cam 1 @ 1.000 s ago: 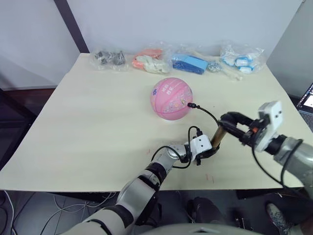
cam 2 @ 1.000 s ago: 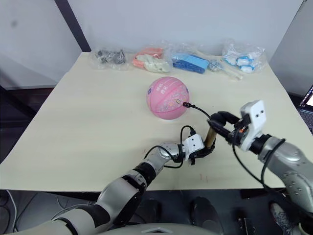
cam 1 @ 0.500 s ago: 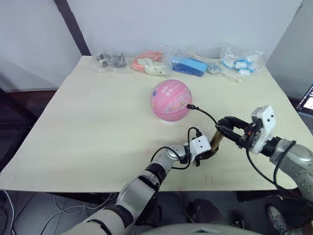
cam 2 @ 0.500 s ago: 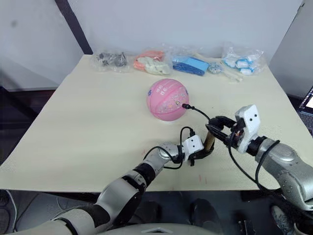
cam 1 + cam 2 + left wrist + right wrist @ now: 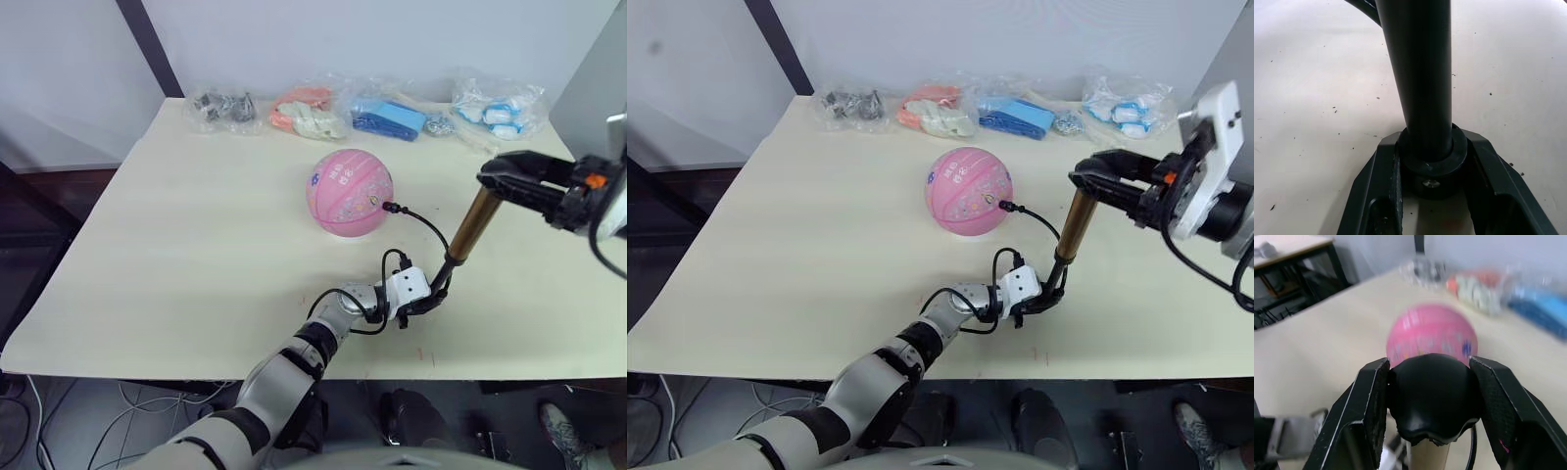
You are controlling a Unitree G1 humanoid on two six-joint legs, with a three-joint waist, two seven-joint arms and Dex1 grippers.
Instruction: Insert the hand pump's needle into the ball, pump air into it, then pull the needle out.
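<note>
The pink ball [image 5: 350, 192] rests on the table, a little beyond its middle. The needle's black fitting [image 5: 389, 207] sits against the ball's right side, the pin itself hidden, and the thin black hose [image 5: 429, 230] curves from it down to the hand pump. The pump's gold barrel [image 5: 472, 224] stands tilted, with a dark rod [image 5: 1420, 73] showing below it. My left gripper [image 5: 431, 297] is shut on the pump's lower black end [image 5: 1432, 166] at the table. My right gripper [image 5: 500, 176] is shut on the black top cap [image 5: 1430, 399], raised well above the table.
Several clear bags of small items lie along the table's far edge: dark parts [image 5: 223, 106], orange and white pieces [image 5: 306, 110], blue pieces [image 5: 387, 116] and white-blue pieces [image 5: 495, 110]. The tabletop [image 5: 196, 245] to the ball's left is bare.
My right gripper has risen and moved away to the right with the pump's top cap, drawing the pump out longer. My left gripper has kept the lower end in place.
</note>
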